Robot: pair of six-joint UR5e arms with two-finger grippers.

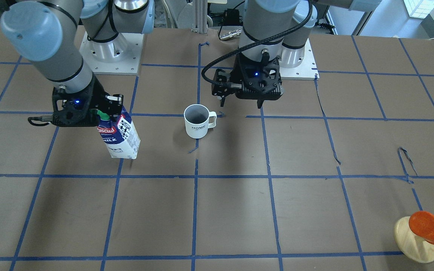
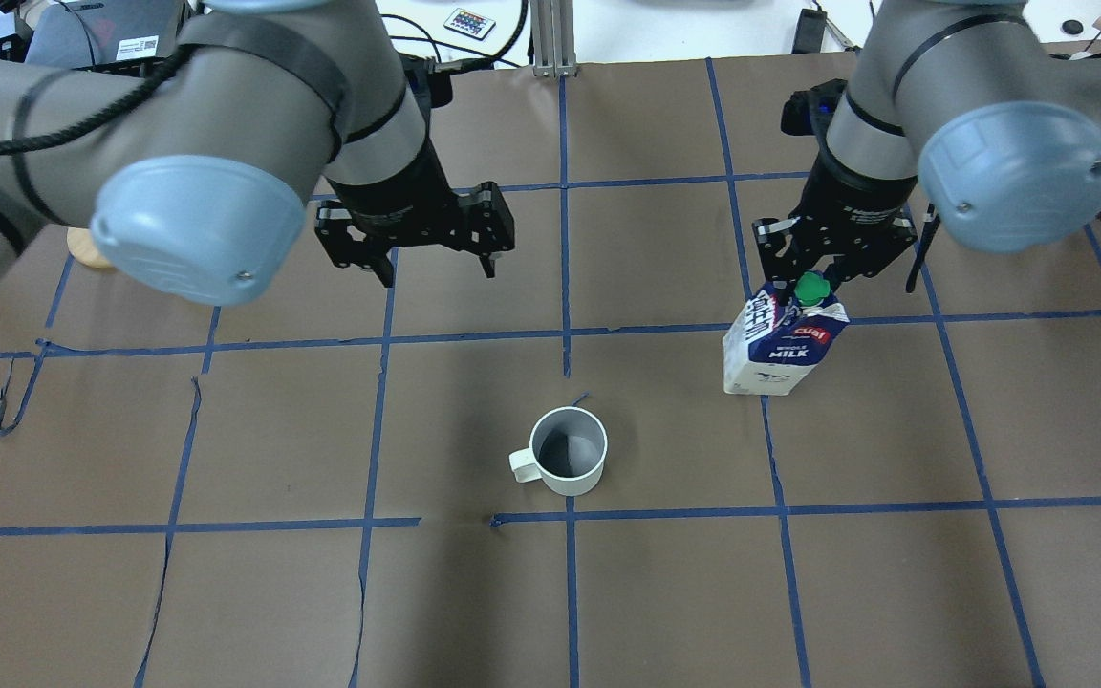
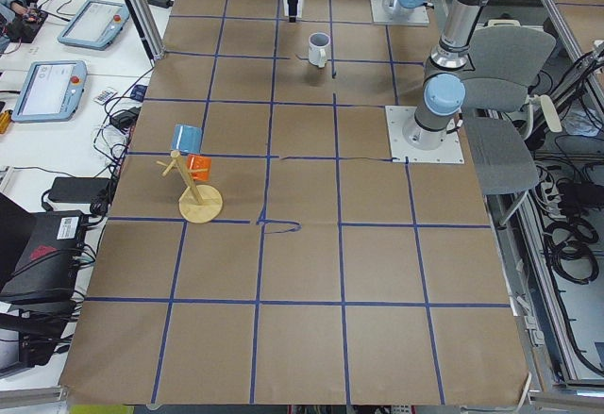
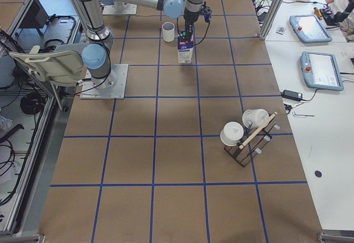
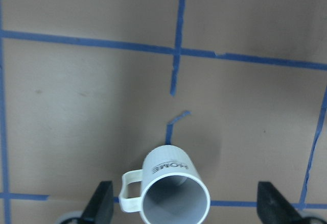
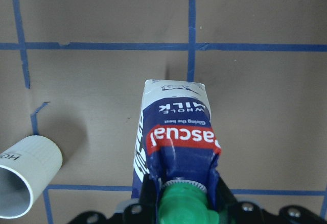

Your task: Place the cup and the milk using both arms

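Near the middle of the brown paper-covered table with its blue tape grid [image 2: 665, 592], a small white mug lettered "HOME" [image 2: 568, 451] stands upright, its handle toward 9 o'clock in the overhead view. The left arm's black two-finger gripper [image 2: 437, 277] hangs empty with its fingers spread wide. It is clear of the mug, which lies at about 5 o'clock from it. At 2 o'clock from the mug, a dark blue and white gable-top milk carton [image 2: 780, 349] hangs tilted. Directly above it, the right arm's black gripper [image 2: 809, 282] pinches the gable ridge beside the green screw cap [image 6: 183, 206]. The carton's base is well off the paper, and it is still being carried. That wrist points steeply down.
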